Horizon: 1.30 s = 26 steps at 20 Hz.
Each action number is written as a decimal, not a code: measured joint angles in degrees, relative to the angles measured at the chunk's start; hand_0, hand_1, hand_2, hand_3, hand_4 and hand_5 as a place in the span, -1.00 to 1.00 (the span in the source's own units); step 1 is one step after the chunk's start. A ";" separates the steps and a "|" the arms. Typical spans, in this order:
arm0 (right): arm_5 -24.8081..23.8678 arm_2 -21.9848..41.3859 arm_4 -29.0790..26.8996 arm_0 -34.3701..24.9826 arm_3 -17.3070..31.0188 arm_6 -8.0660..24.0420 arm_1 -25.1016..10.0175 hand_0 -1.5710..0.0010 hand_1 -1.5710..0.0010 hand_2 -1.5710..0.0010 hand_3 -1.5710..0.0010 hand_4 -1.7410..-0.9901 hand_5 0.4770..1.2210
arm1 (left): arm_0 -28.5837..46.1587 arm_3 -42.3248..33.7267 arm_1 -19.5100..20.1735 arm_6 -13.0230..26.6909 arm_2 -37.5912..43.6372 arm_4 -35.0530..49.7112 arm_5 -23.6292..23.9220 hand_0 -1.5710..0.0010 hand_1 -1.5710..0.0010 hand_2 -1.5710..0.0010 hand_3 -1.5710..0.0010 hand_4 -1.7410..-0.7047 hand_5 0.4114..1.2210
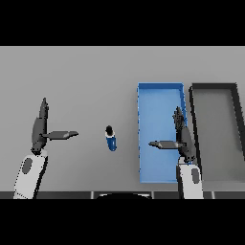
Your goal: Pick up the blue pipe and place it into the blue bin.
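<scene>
A small blue pipe with a dark top stands on the grey table, midway between my two hands. The blue bin lies to its right, a long shallow tray with nothing visible inside. My right hand hovers over the bin's right half, fingers straight and thumb stretched toward the pipe. At the far left my left hand is open too, its thumb pointing right, a good gap away from the pipe. Neither hand touches anything.
A dark grey bin sits directly right of the blue one, their long sides almost touching. The grey table stretches across the whole view behind the hands.
</scene>
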 measured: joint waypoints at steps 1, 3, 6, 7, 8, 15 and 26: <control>-0.02 -0.21 -0.14 -0.23 0.14 0.19 -0.18 1.00 1.00 1.00 1.00 0.43 -0.59 | -0.24 0.07 -0.17 -0.09 -0.09 -0.08 0.12 1.00 1.00 1.00 1.00 0.50 -0.55; 0.22 -0.84 -0.59 -0.93 0.72 0.55 -0.75 1.00 1.00 1.00 1.00 0.43 -0.59 | -1.00 0.43 -0.65 0.28 -0.42 -0.42 0.45 1.00 1.00 1.00 1.00 0.50 -0.55; 1.00 -2.09 -1.64 -2.08 1.82 1.06 -2.00 1.00 1.00 1.00 1.00 0.43 -0.59 | -1.86 0.86 -1.50 0.73 -0.90 -1.08 1.23 1.00 1.00 1.00 1.00 0.50 -0.55; 1.86 -0.78 2.23 -0.23 0.05 -4.59 -5.80 1.00 1.00 1.00 1.00 0.44 -0.59 | -0.22 0.96 2.17 -3.08 -2.44 -1.65 -4.50 1.00 1.00 1.00 1.00 0.50 -0.55; 2.29 0.89 5.18 1.71 -1.56 -7.72 -7.41 1.00 1.00 1.00 1.00 0.45 -0.60 | 0.30 1.46 5.30 -4.93 -2.68 -1.83 -8.16 1.00 1.00 1.00 1.00 0.51 -0.56; 2.86 2.62 8.52 3.55 -4.44 -6.66 -10.06 1.00 1.00 1.00 1.00 0.46 -0.61 | 0.51 2.24 8.31 -9.68 -4.86 -0.92 -17.30 1.00 1.00 1.00 1.00 0.48 -0.57; 3.03 2.82 8.26 3.18 -5.00 -5.54 -9.86 1.00 1.00 1.00 1.00 0.45 -0.62 | 4.35 -8.30 7.86 -2.30 -17.00 -4.46 -25.43 1.00 1.00 1.00 1.00 0.16 -0.89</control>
